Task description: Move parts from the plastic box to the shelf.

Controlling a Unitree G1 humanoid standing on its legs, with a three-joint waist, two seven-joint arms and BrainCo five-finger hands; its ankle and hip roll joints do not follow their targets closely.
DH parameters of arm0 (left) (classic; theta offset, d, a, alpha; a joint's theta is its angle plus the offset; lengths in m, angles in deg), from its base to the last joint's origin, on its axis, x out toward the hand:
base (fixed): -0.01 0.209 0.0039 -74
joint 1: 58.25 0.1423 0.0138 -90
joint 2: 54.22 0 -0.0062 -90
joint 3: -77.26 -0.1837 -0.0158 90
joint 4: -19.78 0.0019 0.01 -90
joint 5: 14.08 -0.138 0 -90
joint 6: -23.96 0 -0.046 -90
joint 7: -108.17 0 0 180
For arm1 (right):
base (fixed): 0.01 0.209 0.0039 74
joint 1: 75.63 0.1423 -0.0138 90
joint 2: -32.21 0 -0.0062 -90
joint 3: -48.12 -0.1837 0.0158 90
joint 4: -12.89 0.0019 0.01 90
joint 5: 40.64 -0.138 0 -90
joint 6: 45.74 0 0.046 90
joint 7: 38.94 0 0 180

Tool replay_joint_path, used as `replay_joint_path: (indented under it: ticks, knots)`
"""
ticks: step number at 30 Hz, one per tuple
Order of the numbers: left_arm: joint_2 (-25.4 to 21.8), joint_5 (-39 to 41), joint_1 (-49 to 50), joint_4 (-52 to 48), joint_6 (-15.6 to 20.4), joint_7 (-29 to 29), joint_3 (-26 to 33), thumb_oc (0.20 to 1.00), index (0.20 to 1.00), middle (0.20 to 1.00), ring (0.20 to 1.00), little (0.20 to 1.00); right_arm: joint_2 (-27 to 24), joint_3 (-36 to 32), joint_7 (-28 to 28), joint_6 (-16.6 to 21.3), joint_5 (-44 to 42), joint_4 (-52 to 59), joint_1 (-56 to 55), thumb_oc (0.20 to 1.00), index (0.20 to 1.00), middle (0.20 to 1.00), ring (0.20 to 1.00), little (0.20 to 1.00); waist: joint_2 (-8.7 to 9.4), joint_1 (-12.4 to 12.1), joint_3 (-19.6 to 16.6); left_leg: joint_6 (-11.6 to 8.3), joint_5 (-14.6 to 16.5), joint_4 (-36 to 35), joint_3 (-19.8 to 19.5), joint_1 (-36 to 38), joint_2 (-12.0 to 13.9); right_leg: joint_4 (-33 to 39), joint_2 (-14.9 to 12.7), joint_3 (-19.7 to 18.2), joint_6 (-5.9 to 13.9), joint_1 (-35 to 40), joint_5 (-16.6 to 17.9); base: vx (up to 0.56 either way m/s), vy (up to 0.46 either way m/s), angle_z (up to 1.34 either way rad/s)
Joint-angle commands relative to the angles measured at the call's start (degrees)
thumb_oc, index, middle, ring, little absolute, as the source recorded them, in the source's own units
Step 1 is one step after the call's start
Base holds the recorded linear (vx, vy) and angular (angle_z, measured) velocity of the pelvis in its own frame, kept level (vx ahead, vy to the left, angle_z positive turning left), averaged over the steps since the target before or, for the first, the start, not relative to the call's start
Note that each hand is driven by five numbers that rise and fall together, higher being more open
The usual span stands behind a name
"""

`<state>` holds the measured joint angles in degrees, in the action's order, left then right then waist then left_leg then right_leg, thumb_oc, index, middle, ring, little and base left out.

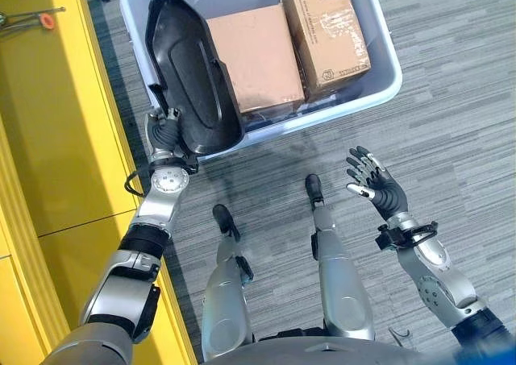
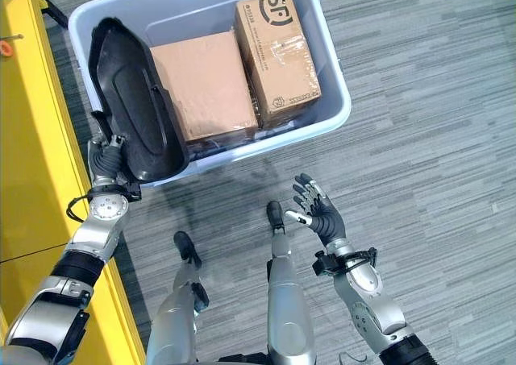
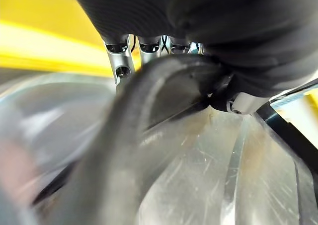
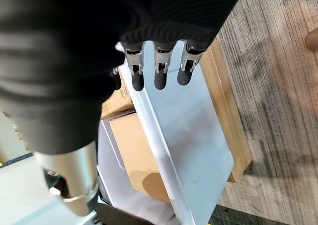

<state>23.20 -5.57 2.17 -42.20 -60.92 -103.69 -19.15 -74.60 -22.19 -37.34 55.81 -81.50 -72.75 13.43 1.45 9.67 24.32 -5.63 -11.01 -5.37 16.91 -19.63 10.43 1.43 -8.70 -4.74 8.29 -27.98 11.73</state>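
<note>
— One black part (image 1: 189,75) leans in the plastic box (image 2: 334,79), at its end nearest the yellow shelf (image 1: 56,115), beside two cardboard boxes (image 2: 205,83).
— Who has it?
— The left hand (image 1: 165,135), fingers curled on its lower edge. The right hand (image 2: 318,212) hovers over carpet, fingers loosely spread, holding nothing.

Both eye views looked steeply down from the head and shared the plastic box (image 1: 379,83) on the floor ahead, with the yellow shelf (image 1: 56,139) at left. The left wrist view sat very close against a black part (image 3: 149,115). The right wrist view faced the box from farther back.
</note>
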Motion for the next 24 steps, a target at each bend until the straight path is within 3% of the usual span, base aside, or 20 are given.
replay_joint_path:
  ticks: [1,10,13,16,24]
  knots:
    - [-4.95,-5.29,-3.27,-3.58,2.9,-2.63,3.41,0.2,0.2,0.2,0.2,0.2,-1.83,-2.65,-1.05,1.13,0.07,1.77,-2.31,1.0,1.0,1.0,1.0,1.0,1.32,0.58,-2.6,-3.49,5.84,4.67,-4.6,3.94,3.32,-5.2,-2.91,2.34,1.16,3.92,-5.84,0.02,0.017,0.1]
    - [-6.67,-9.9,0.66,-13.07,3.74,-1.1,5.29,0.2,0.2,0.2,0.2,0.2,-1.15,-3.57,-1.94,0.08,0.68,0.97,-2.95,1.0,1.0,1.0,1.0,1.0,0.16,-0.5,-5.03,-3.19,6.66,4.81,-5.84,6.03,3.02,-5.59,-3.65,3.1,1.25,7.1,-7.16,0.03,0.009,0.08]
    - [-6.05,-10.57,6.46,-18.36,4.93,2.07,6.26,0.2,0.2,0.2,0.2,0.2,-0.8,-4.64,-2.15,-0.51,1.11,0.53,-3.38,1.0,1.0,1.0,1.0,1.0,-0.32,-1.38,-6.21,-3.02,6.82,4.74,-6.39,7.5,2.94,-5.51,-4.19,3.76,1.25,9.29,-7.62,0.06,-0.012,0.07]
    - [-4.8,-5.28,15.68,-23.6,7.53,8.71,7.35,0.2,0.2,0.2,0.2,0.2,-0.4,-6.85,-2.83,-1.62,1.63,-0.01,-4.15,1.0,1.0,1.0,1.0,1.0,-1.47,-2.76,-8.44,-2.73,7.09,4.27,-7.44,10.39,2.62,-5.37,-4.78,5.17,1.29,12.9,-8.57,0.07,-0.006,0.19]
    - [-3.8,1.4,28.49,-29.97,8.25,18.92,8.64,0.2,0.2,0.2,0.2,0.2,-0.03,-10.23,-4.54,-3.15,3.92,-1.02,-6.44,1.0,1.0,1.0,1.0,1.0,-2.57,-4.57,-12.92,-2.46,6.44,1.39,-9.56,15.26,2.33,-3.69,-5.64,9.1,1.72,19.82,-9.32,0.04,-0.013,0.27]
